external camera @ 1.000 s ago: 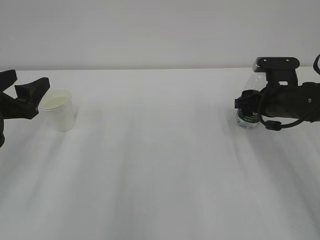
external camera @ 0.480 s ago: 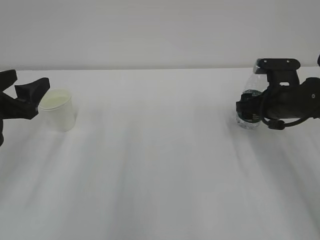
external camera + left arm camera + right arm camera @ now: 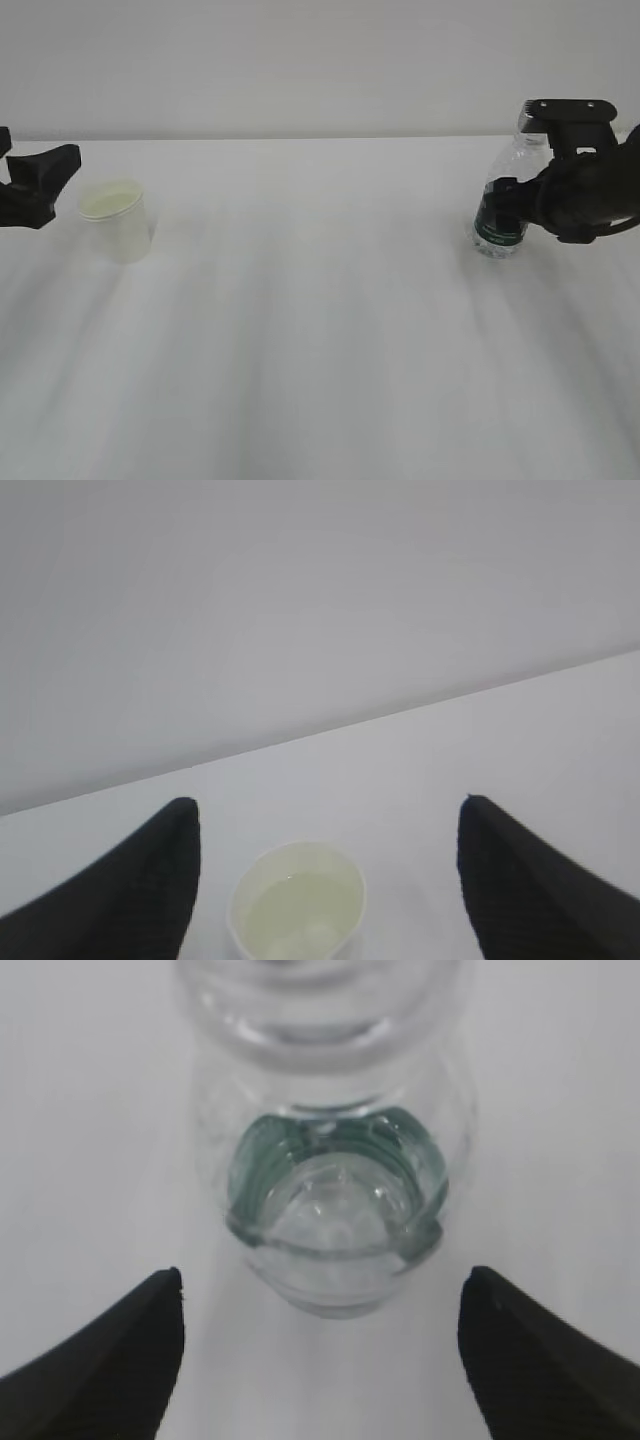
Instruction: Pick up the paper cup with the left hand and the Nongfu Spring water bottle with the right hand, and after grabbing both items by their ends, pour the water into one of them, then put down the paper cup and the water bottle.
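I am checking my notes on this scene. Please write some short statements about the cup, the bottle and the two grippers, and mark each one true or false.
1. The cup stands upright on the table. True.
2. The left gripper is shut on the cup. False: its jaws are open, and the cup stands free between them in the left wrist view.
3. The bottle has a cap on. False: its neck is open, as the right wrist view shows.
4. The right gripper is open, with a black finger on each side of the bottle. True.
5. The bottle lies on its side. False: it stands upright.
6. There is liquid in the cup. True.
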